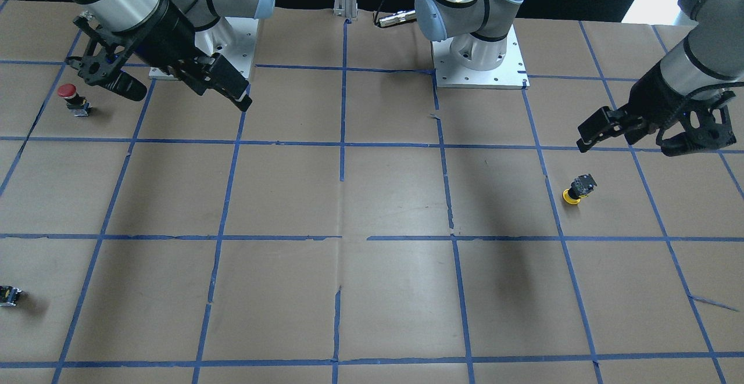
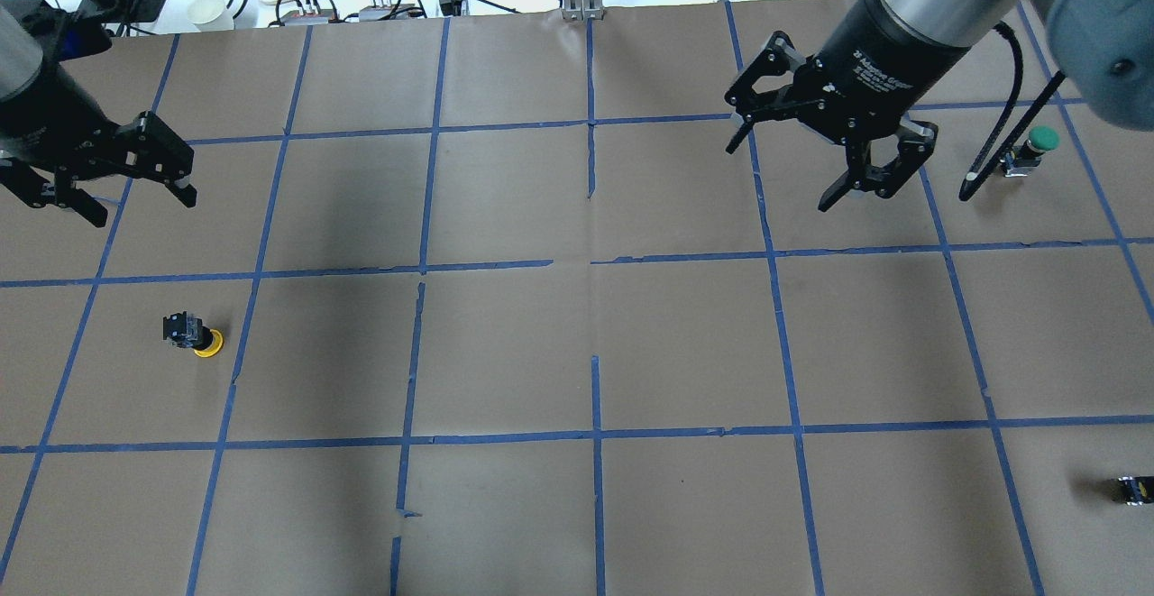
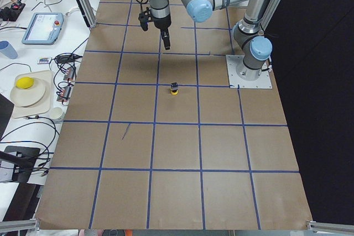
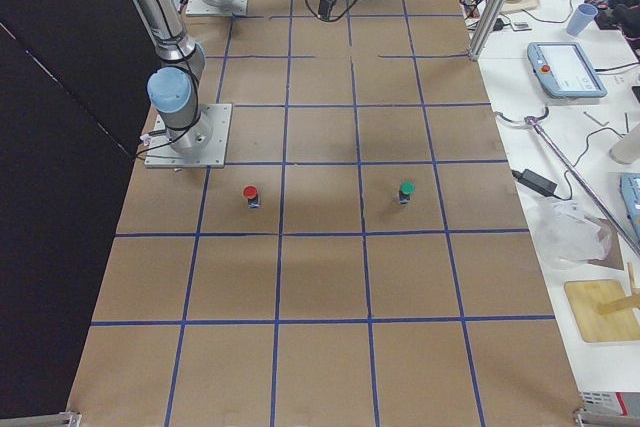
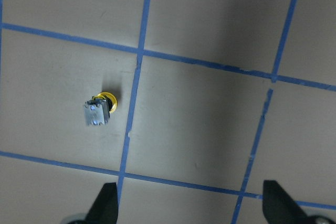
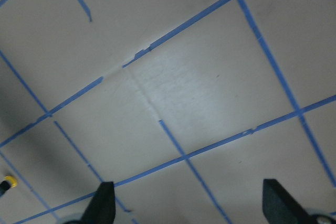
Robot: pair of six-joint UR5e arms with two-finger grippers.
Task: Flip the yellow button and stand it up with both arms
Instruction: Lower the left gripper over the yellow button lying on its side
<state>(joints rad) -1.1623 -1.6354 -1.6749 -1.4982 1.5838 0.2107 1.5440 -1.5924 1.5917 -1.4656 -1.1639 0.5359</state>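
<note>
The yellow button rests upside down on its yellow cap, with the black-grey body pointing up, and also shows in the overhead view and the left wrist view. My left gripper is open and empty. It hovers above the table beyond the button, toward the operators' side, and is seen in the front view. My right gripper is open and empty, raised over the table's other half, far from the button, and appears in the front view.
A red-capped button stands near the right arm's base. A green-capped button stands well away from the right gripper. Brown paper with blue tape lines covers the table.
</note>
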